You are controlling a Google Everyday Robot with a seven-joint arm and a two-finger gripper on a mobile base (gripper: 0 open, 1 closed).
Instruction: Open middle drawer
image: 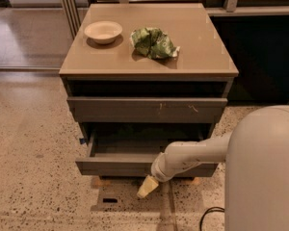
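The middle drawer (120, 166) is the wide, shallow dark-grey one low in the cabinet. Its plain front stands pulled out toward me, and the grey inside (130, 146) shows behind it. My gripper (148, 186) hangs just below the drawer front's lower edge, right of its middle, at the end of my cream forearm (192, 157). It points down toward the floor. I see nothing held in it.
Above the open drawer is a taller front with white scratches (147, 109), closed. On the cabinet top (202, 47) sit a cream bowl (103, 31) and a green crumpled bag (153, 43). My white body (262, 172) fills the lower right. Speckled floor (33, 172) lies to the left.
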